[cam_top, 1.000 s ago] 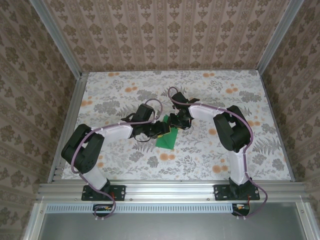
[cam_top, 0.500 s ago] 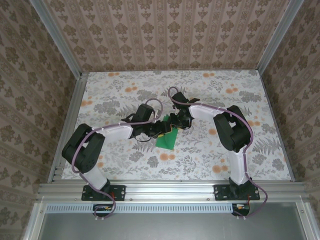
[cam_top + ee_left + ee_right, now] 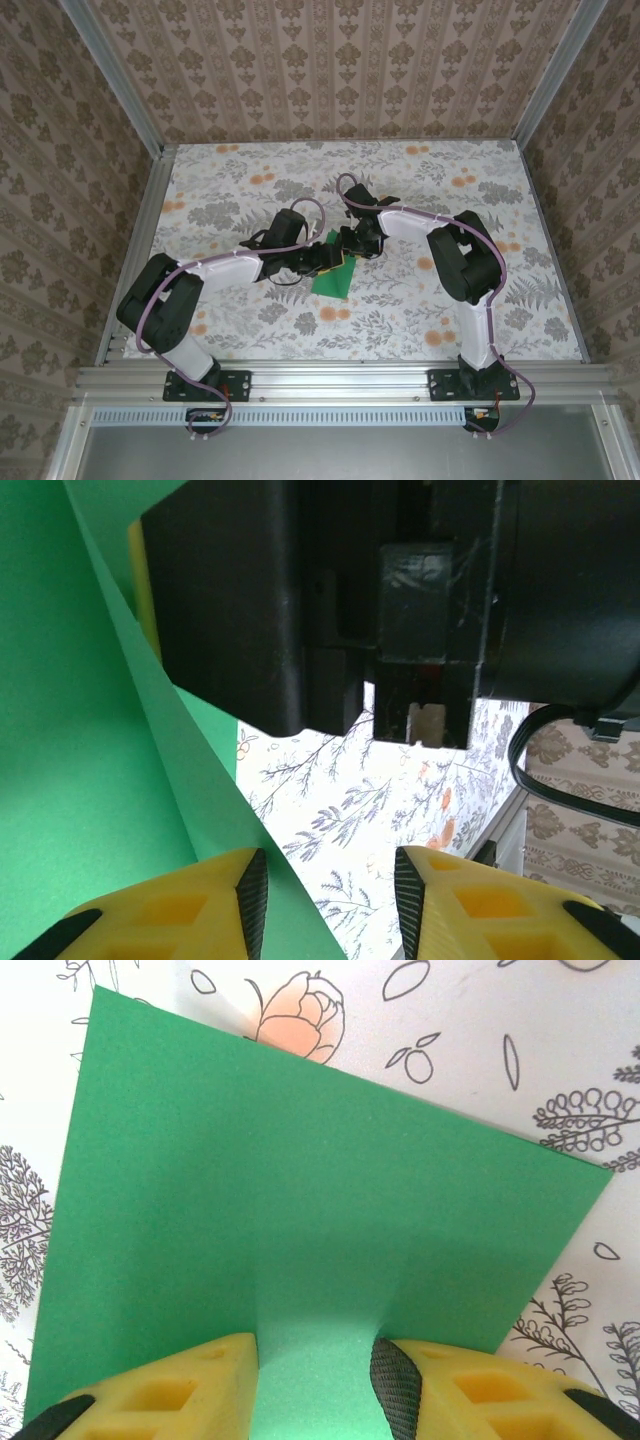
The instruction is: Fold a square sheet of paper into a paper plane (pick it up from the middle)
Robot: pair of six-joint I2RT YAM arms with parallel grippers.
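A: Where is the square sheet of paper (image 3: pixel 300 1160) found?

B: It is spread on the floral table (image 3: pixel 560 1020), ahead of the right gripper (image 3: pixel 315 1360). No ridge of it is drawn up between that gripper's fingers, which are partly open over it.

A: How could it be held there?

B: A thin sheet lying flat offers no edge to grasp. A pinched ridge is judged to be what would allow a lift.

A: And the left gripper (image 3: pixel 330 890)?

B: It is set partly open, and nothing is clamped. A raised, slanting edge of the sheet is seen running into the gap between its fingers, with the green to its left. The right gripper's black body is close ahead of it.

A: Its purpose?

B: It is judged to be placed to take that raised edge. No dart shape is seen, and whether a crease has been made cannot be told.
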